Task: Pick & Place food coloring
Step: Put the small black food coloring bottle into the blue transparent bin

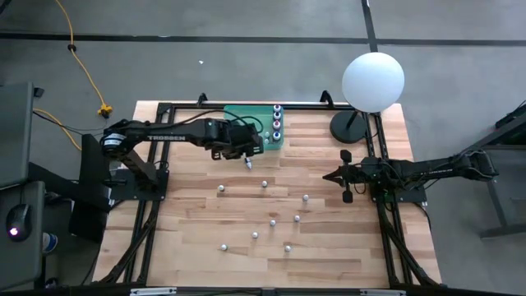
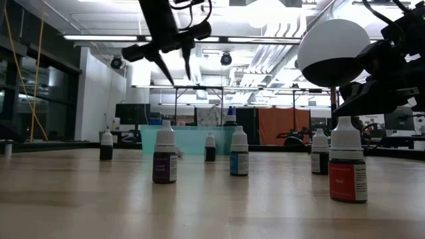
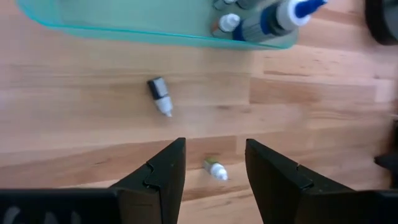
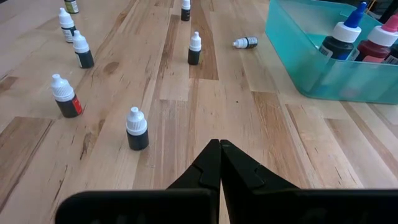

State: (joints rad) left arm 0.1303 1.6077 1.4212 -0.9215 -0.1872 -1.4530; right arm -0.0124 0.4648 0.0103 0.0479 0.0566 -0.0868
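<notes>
Butcher-block planks of a wooden table [image 1: 329, 247] fill the overhead view, with a white globe lamp [image 1: 373, 80] standing at the far right corner and a teal bin [image 1: 246, 119] set against the far edge. Food coloring bottles are scattered across the boards on the near side of the bin: eight upright ones can be counted from above as pale dots, the closest of them [image 1: 265, 183] a little way off the bin. One more bottle [image 3: 159, 95] is seen lying on its side just beside the bin wall, and one of the upright ones stands directly below the left gripper [image 3: 214, 163], whose jaws are parted around empty air. Four large capped bottles [image 1: 277, 123] are already stood inside the bin at its right end, with small white-capped ones beside them.

Each bottle is judged to be light, rigid plastic, smooth and easily rolled or knocked over, so a gentle pinch across the body below the cap is likely the safest hold; the fallen one would need to be taken across the barrel.

Right of the bin, near the lamp base, the right gripper [image 4: 219, 163] is parked with its fingers pressed together, nothing held.
</notes>
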